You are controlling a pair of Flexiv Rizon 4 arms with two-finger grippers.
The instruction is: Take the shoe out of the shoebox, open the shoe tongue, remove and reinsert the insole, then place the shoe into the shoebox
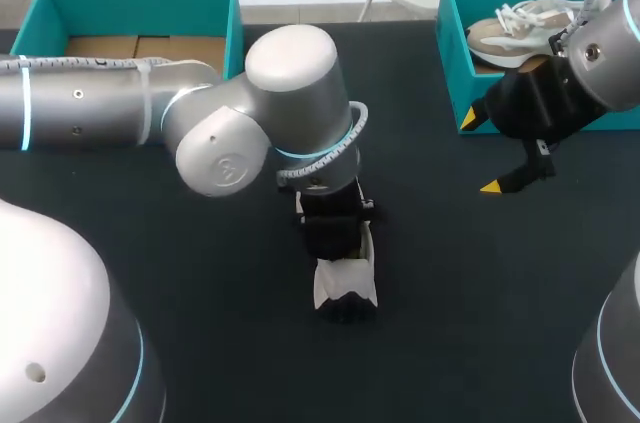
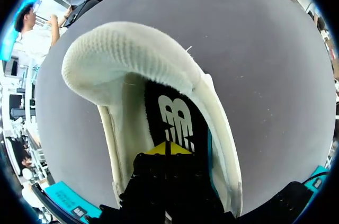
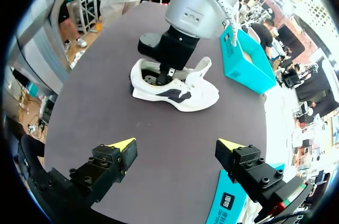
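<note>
A white shoe with dark side marks (image 3: 180, 94) lies on the dark table at mid-table (image 1: 345, 288), its tongue (image 3: 204, 68) lifted. My left gripper (image 1: 340, 265) points down into the shoe's opening. In the left wrist view its yellow tips (image 2: 168, 149) are shut together and rest against the black insole (image 2: 175, 121), with the white padded collar (image 2: 122, 49) ahead. Nothing shows between the tips. My right gripper (image 1: 482, 153) hangs open above the table beside the right teal shoebox (image 1: 450, 83), well apart from the shoe, with nothing between its fingers (image 3: 177, 150).
The right shoebox holds a second, beige and white shoe (image 1: 520, 28). Another teal box (image 1: 130, 3) with a cardboard floor stands at the back left (image 3: 249, 60). My left arm's elbow (image 1: 250, 113) spans the table's left half.
</note>
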